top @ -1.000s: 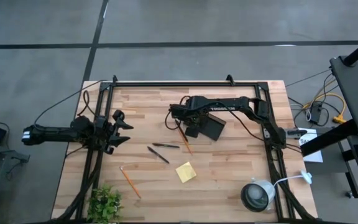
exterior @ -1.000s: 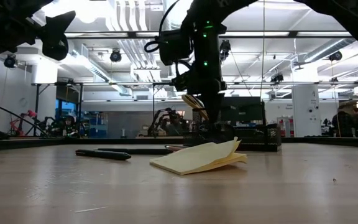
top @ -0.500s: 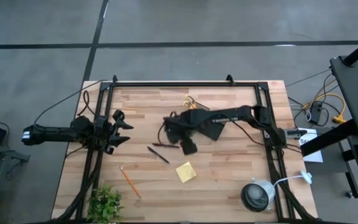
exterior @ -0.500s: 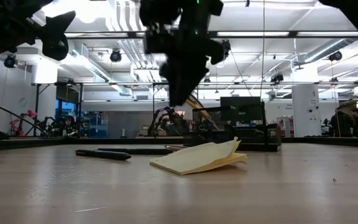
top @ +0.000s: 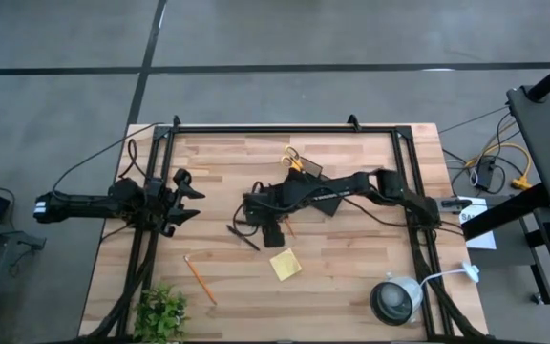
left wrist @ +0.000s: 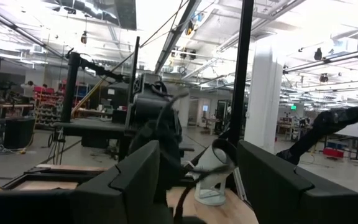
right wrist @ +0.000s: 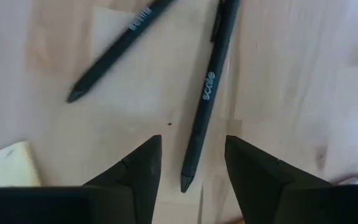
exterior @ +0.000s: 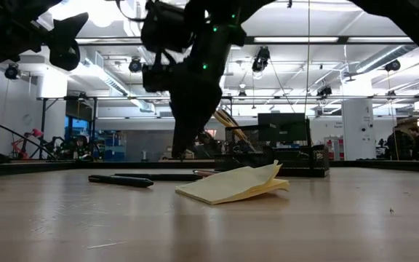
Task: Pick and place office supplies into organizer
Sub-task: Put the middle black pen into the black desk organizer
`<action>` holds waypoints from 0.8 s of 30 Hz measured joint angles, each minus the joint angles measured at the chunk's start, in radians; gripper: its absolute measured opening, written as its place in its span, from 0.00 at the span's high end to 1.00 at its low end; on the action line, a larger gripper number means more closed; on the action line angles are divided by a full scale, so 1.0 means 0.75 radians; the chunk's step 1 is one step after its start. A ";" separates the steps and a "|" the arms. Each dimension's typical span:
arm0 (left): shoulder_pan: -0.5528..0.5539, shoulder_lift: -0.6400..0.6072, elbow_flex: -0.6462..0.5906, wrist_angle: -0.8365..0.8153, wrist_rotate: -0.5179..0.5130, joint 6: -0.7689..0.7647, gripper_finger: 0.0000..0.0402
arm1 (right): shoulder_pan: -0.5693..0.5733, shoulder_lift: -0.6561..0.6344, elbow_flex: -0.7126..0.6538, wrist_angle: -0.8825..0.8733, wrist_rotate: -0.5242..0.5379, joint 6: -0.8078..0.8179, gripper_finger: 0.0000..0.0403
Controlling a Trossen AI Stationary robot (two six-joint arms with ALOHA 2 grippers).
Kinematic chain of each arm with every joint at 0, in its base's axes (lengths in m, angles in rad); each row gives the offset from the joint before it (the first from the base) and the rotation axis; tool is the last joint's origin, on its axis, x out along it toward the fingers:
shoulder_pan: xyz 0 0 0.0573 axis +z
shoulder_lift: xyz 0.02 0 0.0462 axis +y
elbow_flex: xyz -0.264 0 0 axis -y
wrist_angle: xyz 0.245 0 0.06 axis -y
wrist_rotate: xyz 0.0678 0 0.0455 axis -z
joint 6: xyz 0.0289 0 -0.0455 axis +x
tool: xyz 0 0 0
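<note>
Your right gripper (top: 267,226) has swung away from the organizer (top: 325,196) in the last second and now hangs over the two black pens (right wrist: 202,99) lying on the table (top: 351,277) on the left-arm side of the organizer, between it and the left arm. Its fingers (right wrist: 135,171) stand spread, nothing between them, straddling the tip end of the nearer pen. The left gripper (top: 185,198) waits well off beyond the pens from the organizer, jaws wide. The scissors (top: 294,159) stand in the organizer; the sticky-note pad (top: 285,264) lies near the pens, the orange pencil (top: 199,277) well apart from the organizer. The pen looks light, stiff and smooth, so it will likely roll or pivot if pinched near its tip; I'd take it across the barrel near the middle, fingers square to its length.
</note>
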 joint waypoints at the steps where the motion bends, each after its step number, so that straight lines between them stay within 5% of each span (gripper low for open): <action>1: 0.000 0.001 0.000 0.000 0.000 0.000 0.50 | 0.000 0.011 0.000 0.000 0.000 0.019 0.60; 17: 0.000 0.000 0.000 0.000 0.000 0.000 0.50 | 0.025 0.103 0.004 0.062 0.013 0.114 0.70; 24: 0.000 0.000 0.000 0.000 0.000 0.000 0.50 | 0.058 0.113 0.005 0.064 0.212 0.065 0.77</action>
